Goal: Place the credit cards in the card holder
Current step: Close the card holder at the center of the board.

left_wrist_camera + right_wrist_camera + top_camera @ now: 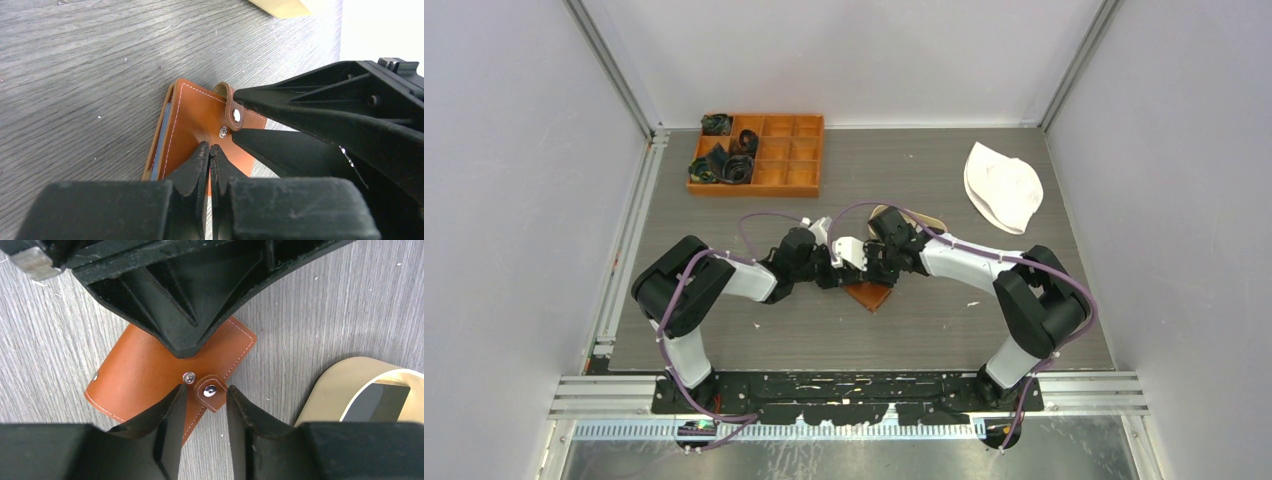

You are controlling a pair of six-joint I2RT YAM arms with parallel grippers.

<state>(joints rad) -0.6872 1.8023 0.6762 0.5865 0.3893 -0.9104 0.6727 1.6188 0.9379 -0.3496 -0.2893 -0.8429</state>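
The brown leather card holder (140, 365) lies folded on the grey table between both grippers; it also shows as card holder (869, 296). A grey-blue credit card edge (161, 140) peeks from its left side. My left gripper (210, 147) is shut, its tips pressing on the cover beside a small stud (223, 131). My right gripper (205, 392) is open, its fingers on either side of the snap strap (210, 389) without closing on it. A dark credit card (375, 402) lies in the tan tray (335, 390).
An orange compartment box (757, 152) with black items stands at the back left. A white cloth hat (1002, 185) lies at the back right. The tan tray (921, 215) sits just behind the right wrist, mostly hidden by it.
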